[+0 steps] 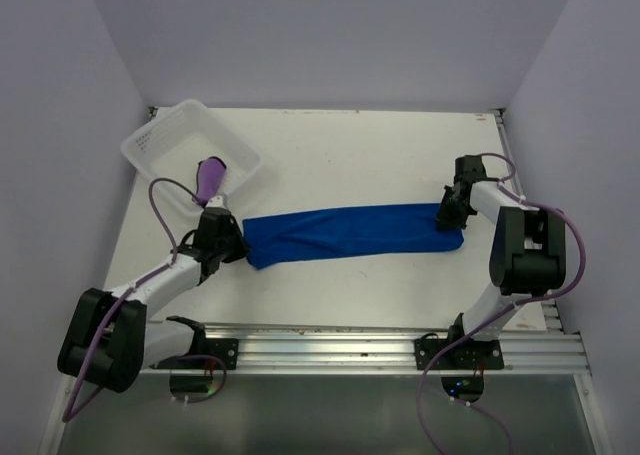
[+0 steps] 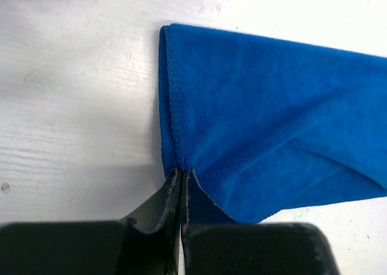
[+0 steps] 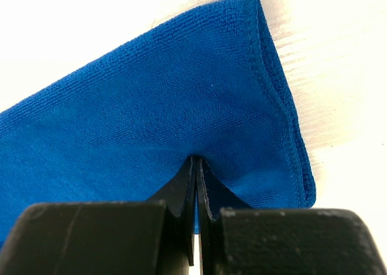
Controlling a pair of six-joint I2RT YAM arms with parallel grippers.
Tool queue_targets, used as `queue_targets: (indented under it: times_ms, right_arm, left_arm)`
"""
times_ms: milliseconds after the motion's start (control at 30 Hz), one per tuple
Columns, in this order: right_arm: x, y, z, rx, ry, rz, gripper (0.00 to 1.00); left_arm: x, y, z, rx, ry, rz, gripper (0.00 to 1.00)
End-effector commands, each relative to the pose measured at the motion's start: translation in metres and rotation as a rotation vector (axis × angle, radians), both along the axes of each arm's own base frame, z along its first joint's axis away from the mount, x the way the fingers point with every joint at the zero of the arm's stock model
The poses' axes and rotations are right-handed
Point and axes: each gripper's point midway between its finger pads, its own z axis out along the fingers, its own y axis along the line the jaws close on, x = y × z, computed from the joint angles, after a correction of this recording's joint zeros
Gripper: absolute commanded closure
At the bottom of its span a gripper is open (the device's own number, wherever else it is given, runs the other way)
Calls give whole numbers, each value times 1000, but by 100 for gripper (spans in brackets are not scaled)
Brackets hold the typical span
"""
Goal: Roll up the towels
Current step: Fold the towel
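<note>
Left fingers (image 2: pixel 158 210) and right fingers (image 3: pixel 180 189) each pinch one end of the blue towel (image 1: pixel 350 232), stretched left-to-right.

You have a white tabletop (image 1: pixel 350 155) carrying a royal blue microfibre towel (image 1: pixel 350 233), folded into a long strip across its middle, and a white plastic basket (image 1: pixel 165 135) at its far left corner.

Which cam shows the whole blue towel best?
Top external: the blue towel lies whole, a long strip between the left gripper and right gripper. Each wrist view shows only one end, pinched in its shut jaws.
</note>
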Motion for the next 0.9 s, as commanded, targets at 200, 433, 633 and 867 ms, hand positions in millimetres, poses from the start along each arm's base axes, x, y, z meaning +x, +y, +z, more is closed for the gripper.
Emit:
queue_targets:
  times_ms: [200, 433, 633, 867]
  right_arm:
    - [2, 0, -9, 0, -9, 8, 100]
    - [1, 0, -10, -1, -6, 10, 100]
    - [0, 0, -11, -2, -3, 9, 100]
    - [0, 0, -10, -3, -6, 11, 100]
  left_arm:
    - [25, 12, 37, 84, -84, 9, 100]
    - [14, 13, 26, 78, -56, 4, 100]
    - [9, 15, 25, 77, -56, 7, 95]
    - [9, 17, 26, 89, -58, 7, 100]
